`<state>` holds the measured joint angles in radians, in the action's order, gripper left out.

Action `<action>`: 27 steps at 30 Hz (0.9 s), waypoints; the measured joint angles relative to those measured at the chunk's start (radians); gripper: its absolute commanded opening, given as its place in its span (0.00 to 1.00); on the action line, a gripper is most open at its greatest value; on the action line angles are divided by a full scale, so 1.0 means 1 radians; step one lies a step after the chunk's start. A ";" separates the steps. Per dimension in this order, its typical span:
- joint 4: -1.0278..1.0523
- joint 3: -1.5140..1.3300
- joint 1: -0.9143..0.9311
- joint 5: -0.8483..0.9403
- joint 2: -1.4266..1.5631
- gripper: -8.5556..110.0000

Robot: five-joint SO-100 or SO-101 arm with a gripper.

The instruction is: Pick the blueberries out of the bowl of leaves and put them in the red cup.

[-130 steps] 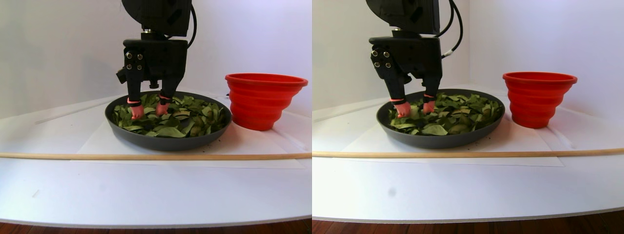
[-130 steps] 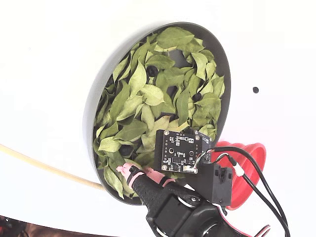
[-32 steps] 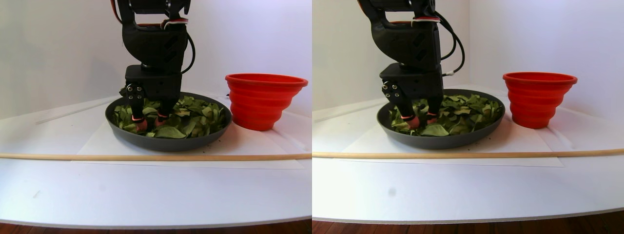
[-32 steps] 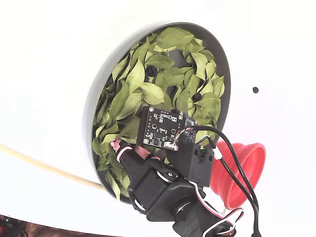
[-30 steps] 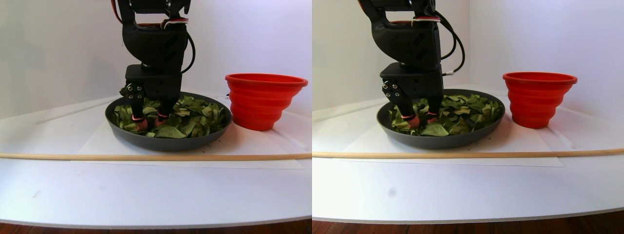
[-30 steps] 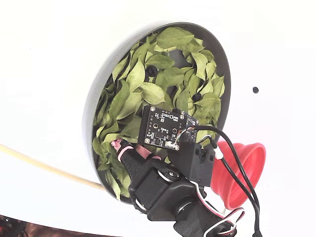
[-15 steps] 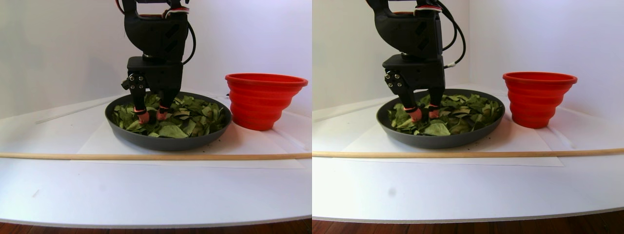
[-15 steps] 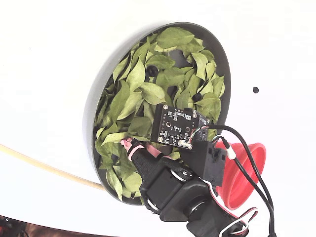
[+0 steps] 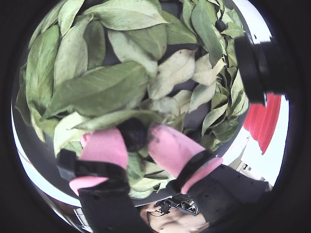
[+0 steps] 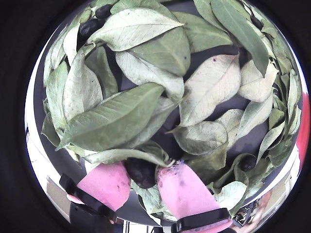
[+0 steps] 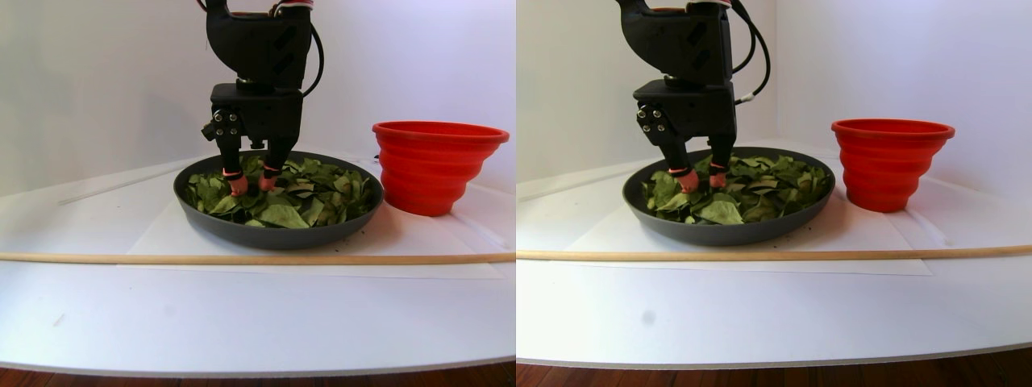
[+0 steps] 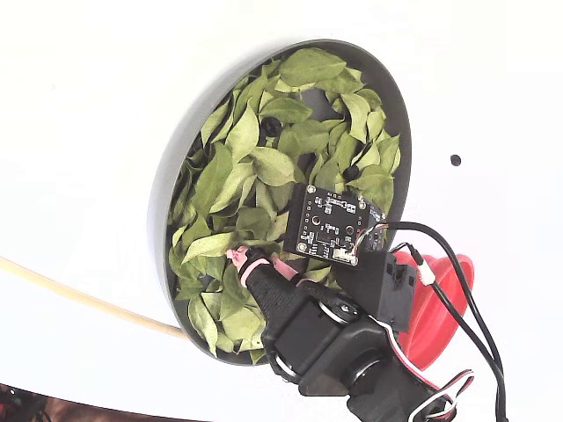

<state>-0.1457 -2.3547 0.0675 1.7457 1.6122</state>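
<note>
Claw: our gripper (image 10: 143, 180) is pinched shut on one dark blueberry (image 10: 140, 172), which sits snug between the two pink fingertips (image 10: 183, 191).
What changed: a moment ago we had the claw pushed down into the leaves; now we have lifted it a little, and the berry has come up with it.
What that means: we think the grab worked, so this berry is ready for its trip to the cup.
Stuck bits: a leaf edge lies right against the berry in a wrist view, and we cannot tell if it is caught in the pinch too.
Leaves: the green leaves (image 10: 114, 116) lie just under the claw and fill most of the bowl.
Bowl: the dark grey bowl (image 11: 266, 235) sits under the claw in the stereo pair view.
Other berries: more blueberries (image 12: 270, 127) show between the leaves at the far side in the fixed view, so we have more to pick.
Cup: the red cup (image 11: 431, 165) stands just beside the bowl, on the right in the stereo pair view.
Next: we should go higher, swing over the cup mouth and let go there.
</note>
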 measured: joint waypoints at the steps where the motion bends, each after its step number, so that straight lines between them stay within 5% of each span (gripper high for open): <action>1: 0.005 0.000 0.000 0.000 0.005 0.15; 27: 0.104 -0.011 0.060 0.014 0.164 0.15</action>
<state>-0.0414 -2.3654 0.1273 1.7595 1.7763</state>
